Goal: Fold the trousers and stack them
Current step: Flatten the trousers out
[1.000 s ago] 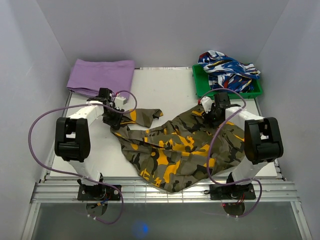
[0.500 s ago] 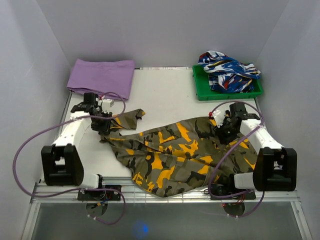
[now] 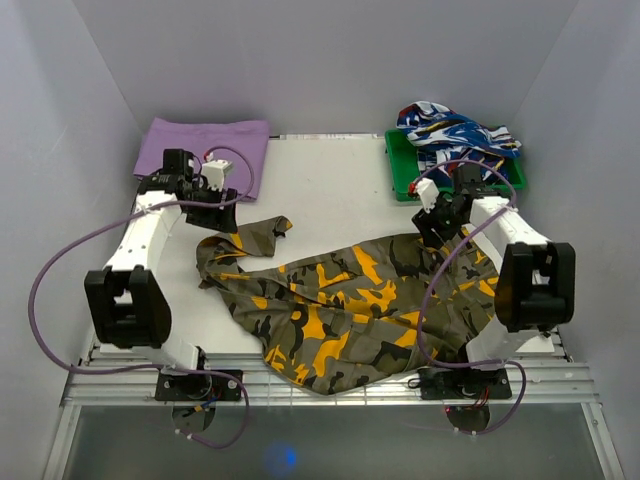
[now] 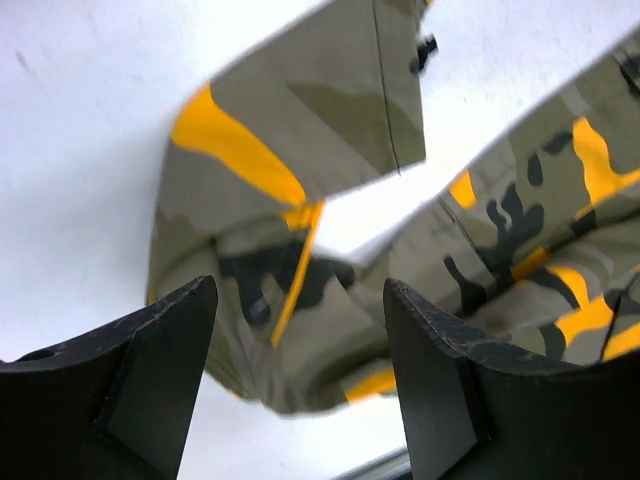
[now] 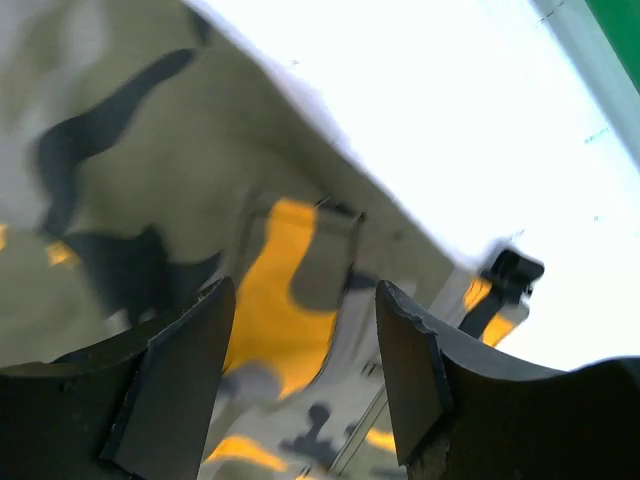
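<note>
Wrist views: left jaws, right jaws wide apart, empty, apparently above trousers (image 3: 330,300).

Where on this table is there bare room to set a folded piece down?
Bare table lies at the far middle, between the purple cloth and the green tray. A smaller patch sits near-left of the trousers. The near middle and right are crowded by them.
</note>
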`<move>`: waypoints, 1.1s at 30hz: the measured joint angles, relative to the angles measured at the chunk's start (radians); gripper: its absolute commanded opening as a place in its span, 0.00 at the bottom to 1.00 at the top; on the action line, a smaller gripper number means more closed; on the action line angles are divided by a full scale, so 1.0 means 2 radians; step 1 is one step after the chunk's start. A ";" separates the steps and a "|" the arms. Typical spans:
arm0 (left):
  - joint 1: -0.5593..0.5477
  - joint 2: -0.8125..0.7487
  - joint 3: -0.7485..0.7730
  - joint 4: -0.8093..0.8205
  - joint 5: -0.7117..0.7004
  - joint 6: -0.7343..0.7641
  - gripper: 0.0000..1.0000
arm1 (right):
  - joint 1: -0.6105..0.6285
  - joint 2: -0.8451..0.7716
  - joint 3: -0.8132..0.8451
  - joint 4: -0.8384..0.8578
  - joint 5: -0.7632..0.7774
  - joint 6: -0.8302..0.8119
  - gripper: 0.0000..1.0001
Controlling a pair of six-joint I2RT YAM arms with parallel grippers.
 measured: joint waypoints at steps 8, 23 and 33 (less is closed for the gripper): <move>-0.021 0.163 0.107 0.024 0.003 0.014 0.80 | 0.007 0.093 0.012 0.062 0.036 -0.024 0.64; -0.179 0.241 0.052 0.099 -0.177 -0.044 0.00 | -0.028 0.084 -0.046 0.171 0.124 -0.030 0.08; 0.115 0.061 0.061 0.109 -0.018 -0.067 0.00 | -0.164 0.019 -0.069 0.132 0.115 -0.028 0.08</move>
